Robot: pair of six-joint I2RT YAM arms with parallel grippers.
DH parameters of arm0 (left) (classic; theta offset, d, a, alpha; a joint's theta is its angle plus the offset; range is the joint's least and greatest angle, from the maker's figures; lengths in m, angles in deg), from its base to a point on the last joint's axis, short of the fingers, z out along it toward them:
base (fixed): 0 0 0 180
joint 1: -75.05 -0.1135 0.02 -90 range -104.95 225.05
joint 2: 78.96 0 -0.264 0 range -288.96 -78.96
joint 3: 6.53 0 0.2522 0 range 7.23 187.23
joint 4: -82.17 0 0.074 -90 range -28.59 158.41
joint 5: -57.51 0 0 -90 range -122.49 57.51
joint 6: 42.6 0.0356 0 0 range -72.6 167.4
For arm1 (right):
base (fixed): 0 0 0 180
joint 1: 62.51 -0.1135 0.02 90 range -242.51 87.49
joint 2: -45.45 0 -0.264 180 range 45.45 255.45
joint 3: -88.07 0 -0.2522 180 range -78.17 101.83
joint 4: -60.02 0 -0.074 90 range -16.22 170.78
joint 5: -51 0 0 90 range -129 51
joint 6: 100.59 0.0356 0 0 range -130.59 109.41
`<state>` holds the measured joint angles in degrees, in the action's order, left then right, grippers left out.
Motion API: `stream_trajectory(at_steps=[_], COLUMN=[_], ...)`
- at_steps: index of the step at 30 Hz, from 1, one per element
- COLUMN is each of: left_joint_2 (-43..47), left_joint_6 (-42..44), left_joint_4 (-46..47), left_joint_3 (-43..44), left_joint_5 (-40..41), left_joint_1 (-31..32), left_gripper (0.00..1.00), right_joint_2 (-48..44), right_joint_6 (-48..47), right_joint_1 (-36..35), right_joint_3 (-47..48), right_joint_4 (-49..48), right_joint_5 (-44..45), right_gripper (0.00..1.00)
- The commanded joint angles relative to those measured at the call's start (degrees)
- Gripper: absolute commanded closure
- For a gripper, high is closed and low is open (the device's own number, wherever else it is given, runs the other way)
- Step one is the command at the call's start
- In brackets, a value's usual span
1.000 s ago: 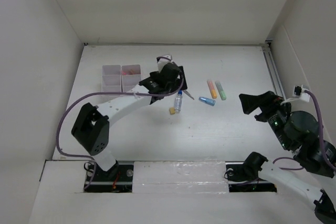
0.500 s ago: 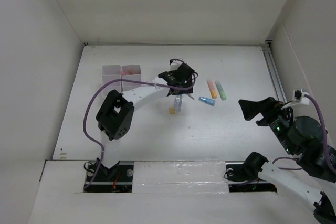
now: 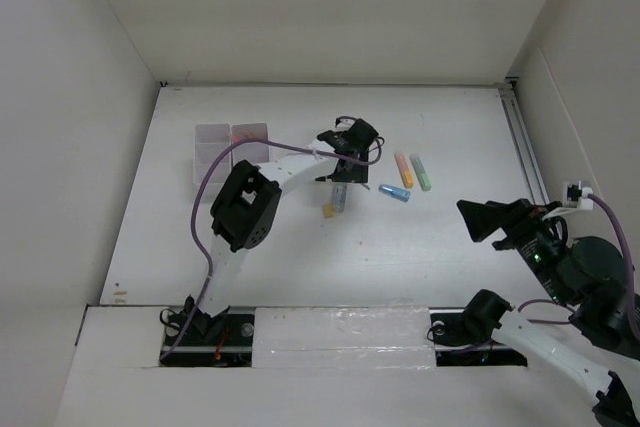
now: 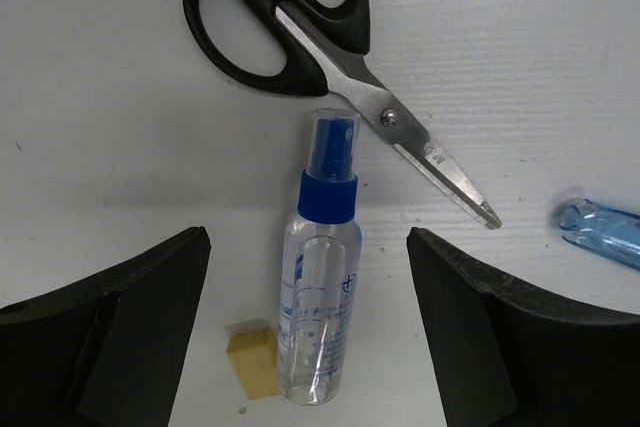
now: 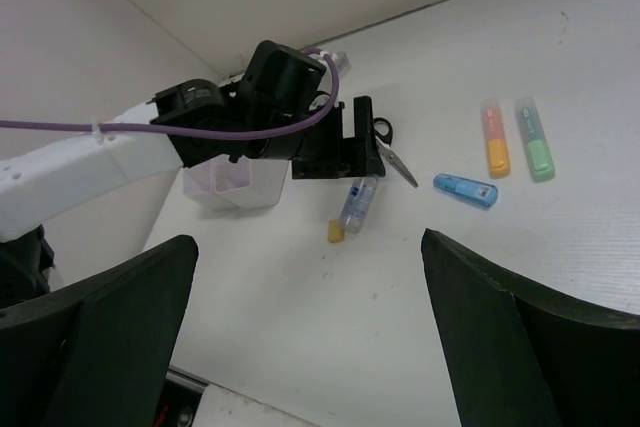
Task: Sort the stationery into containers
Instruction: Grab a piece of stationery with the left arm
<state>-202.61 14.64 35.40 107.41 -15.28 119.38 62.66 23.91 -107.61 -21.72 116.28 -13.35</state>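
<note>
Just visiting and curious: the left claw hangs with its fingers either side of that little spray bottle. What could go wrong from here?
The yellow eraser sits right beside the bottle, between the open fingers of the left gripper, so it may get pinched or shoved. The scissors lie close by the cap and could be nudged. The round bottle might also roll away.

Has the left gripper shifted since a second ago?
Yes. In the top view the left gripper has moved lower, toward the table, and now hangs over the bottle.
</note>
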Motion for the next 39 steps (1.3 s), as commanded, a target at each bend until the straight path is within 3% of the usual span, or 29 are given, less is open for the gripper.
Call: stream_trajectory(at_steps=[1,6,14,29,34,39], left_joint_2=[0.52,-2.81,-3.87,-11.26,-11.78,-11.26], left_joint_6=[2.78,5.41,6.03,5.51,5.51,5.51], left_joint_4=[-3.72,-9.78,-11.11,-16.29,-16.91,-16.38], left_joint_3=[2.21,7.29,5.99,11.97,12.33,9.95], left_joint_5=[-2.35,-3.5,-9.3,-8.25,-8.86,-8.34], left_joint_1=[-1.01,-1.01,-2.06,-2.06,-2.06,-2.06], left_gripper=[0.24,0.25,0.26,0.32,0.43,0.62], right_joint_2=[-1.22,-3.15,-5.08,-7.37,-7.9,-8.42], right_joint_6=[-0.4,0.22,-0.39,-0.4,-0.93,-1.45], right_joint_1=[-0.51,-0.51,-0.51,-0.51,-0.51,-0.51], right_joint_3=[0.16,-0.37,0.16,0.24,0.86,2.0], right_joint_4=[-2.95,-2.95,-3.48,-3.48,-2.34,-1.72], right_joint_5=[-1.04,-2.26,-4.64,-6.23,-5.7,-5.7], right_gripper=[0.0,0.0,0.0,0.0,0.0,0.0])
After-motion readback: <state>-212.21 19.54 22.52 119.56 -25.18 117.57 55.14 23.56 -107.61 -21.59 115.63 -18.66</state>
